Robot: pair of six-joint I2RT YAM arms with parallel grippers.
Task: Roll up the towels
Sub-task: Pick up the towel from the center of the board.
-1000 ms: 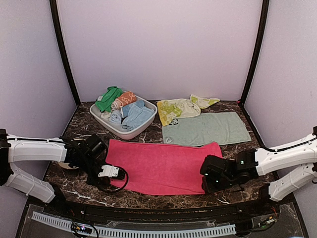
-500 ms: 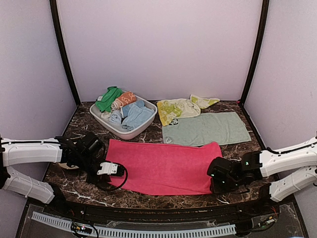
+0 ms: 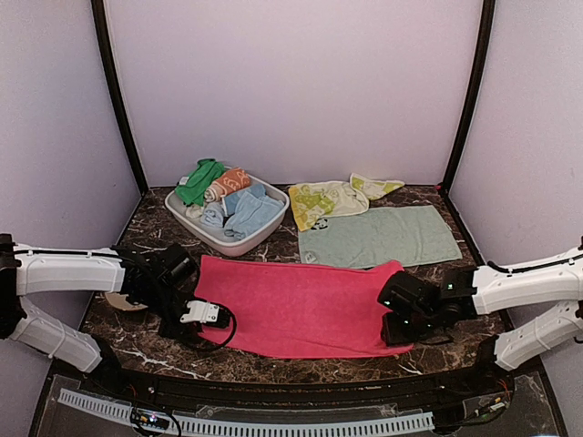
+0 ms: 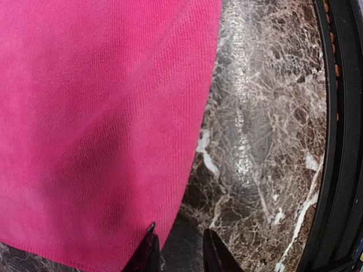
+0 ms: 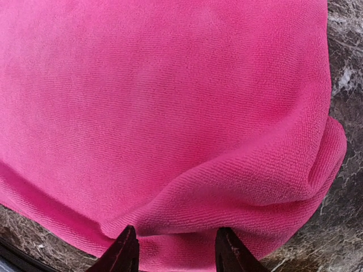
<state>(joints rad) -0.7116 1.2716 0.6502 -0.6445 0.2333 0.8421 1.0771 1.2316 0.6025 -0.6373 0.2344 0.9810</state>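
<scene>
We see the hot-pink towel (image 3: 291, 305) spread across the near middle of the tabletop (image 3: 301, 364). The right gripper (image 5: 176, 249) has its jaws half closed on a bunched fold at the towel's right end. The left gripper (image 4: 177, 249) has its jaws slightly apart over bare marble beside the towel's left near corner, holding nothing. Behind lie the mint towel (image 3: 383, 237), its small patch too small for us to read, and the yellow-lime towel (image 3: 328, 198).

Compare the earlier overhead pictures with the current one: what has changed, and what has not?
The right gripper drew back rightward, then pushed back into the pink towel, whose right end now bulges into a fold between its fingers. The left gripper barely moved, open at the towel's left edge. The mint towel, yellow towel and basket stayed put.
</scene>
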